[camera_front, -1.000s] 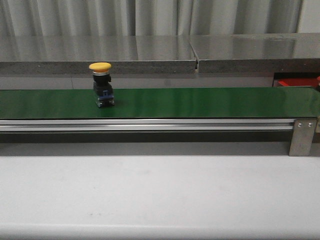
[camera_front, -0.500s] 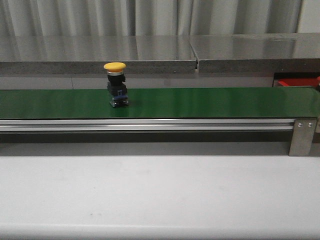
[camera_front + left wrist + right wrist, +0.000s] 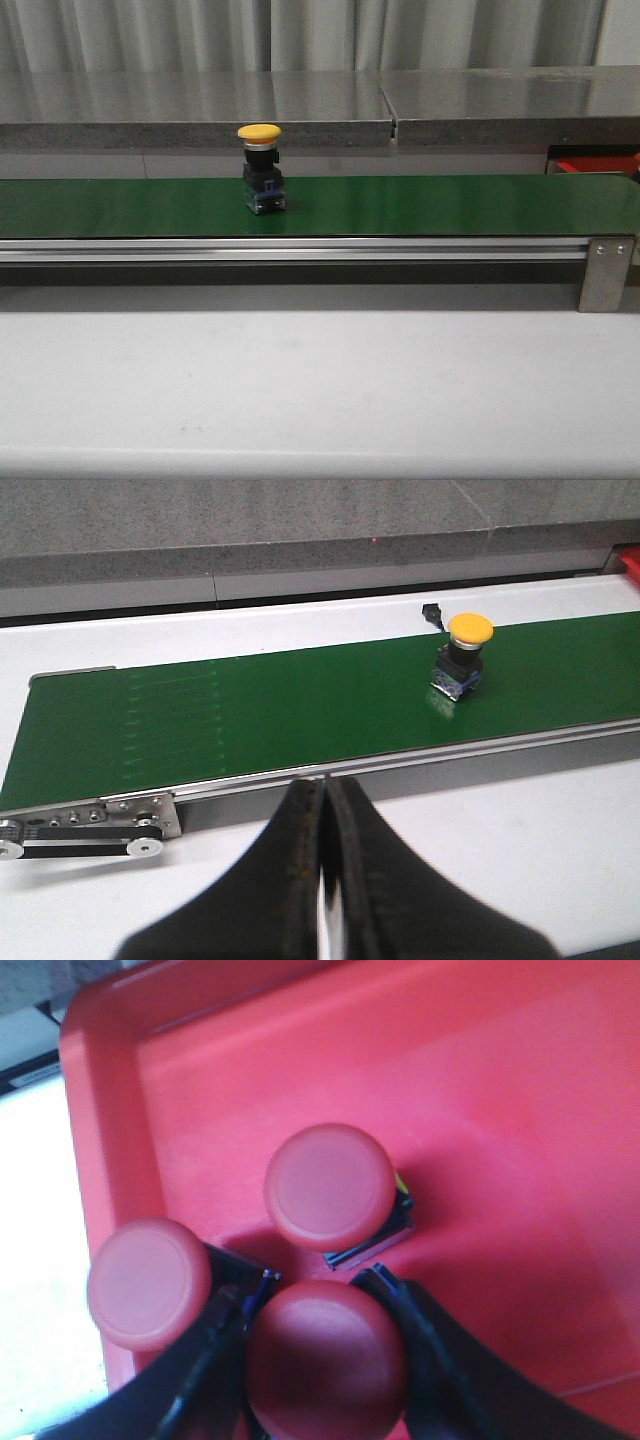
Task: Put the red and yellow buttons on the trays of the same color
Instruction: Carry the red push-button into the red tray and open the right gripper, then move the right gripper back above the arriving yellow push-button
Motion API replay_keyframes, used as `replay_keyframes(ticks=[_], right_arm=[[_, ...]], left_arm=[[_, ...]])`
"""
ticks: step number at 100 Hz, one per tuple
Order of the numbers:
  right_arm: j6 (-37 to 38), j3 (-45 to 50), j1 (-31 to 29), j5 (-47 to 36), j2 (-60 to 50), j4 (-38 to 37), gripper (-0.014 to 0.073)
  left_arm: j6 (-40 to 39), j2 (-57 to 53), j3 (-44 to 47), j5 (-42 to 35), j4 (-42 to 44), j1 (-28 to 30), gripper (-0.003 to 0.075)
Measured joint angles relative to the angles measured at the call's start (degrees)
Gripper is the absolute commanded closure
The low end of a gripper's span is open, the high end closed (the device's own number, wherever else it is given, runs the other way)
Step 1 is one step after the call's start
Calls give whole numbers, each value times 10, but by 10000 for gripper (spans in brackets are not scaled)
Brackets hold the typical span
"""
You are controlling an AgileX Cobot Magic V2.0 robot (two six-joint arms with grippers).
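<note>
Two red mushroom-head push buttons [image 3: 330, 1188] [image 3: 148, 1283] already sit in the glossy red plastic tray [image 3: 500, 1110], and the right gripper [image 3: 325, 1360] has its fingers clenched on a third red button [image 3: 325, 1355] just above them, apparently about to release it. One yellow-capped push button [image 3: 260, 168] stands upright on the green conveyor belt [image 3: 450, 205], untouched; the left gripper [image 3: 325, 865], fingers pressed together and empty, hangs over the white counter [image 3: 520, 840]. No yellow tray is visible.

This looks like an industrial test or automation lab. A long green conveyor belt [image 3: 420, 205] with an aluminium side rail [image 3: 300, 250] and a metal end bracket [image 3: 603, 272] runs across the middle of the front view, mounted on a plain white bench [image 3: 320, 390]. Behind it, across the upper frame, stand grey stone-like ledges [image 3: 200, 105] before pale corrugated wall panels [image 3: 150, 35].
</note>
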Motion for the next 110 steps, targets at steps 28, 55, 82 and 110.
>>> replay_keyframes(ticks=[28, 55, 82, 110], right_arm=[[0, 0, 0, -3, 6, 14, 282], [1, 0, 0, -4, 6, 16, 95], [1, 1, -7, -4, -18, 6, 95], [-14, 79, -10, -46, -128, -9, 149]], left_arm=[[0, 0, 0, 0, 0, 0, 741], [0, 0, 0, 0, 0, 0, 741], [0, 0, 0, 0, 0, 0, 741], [0, 0, 0, 1, 0, 0, 741]])
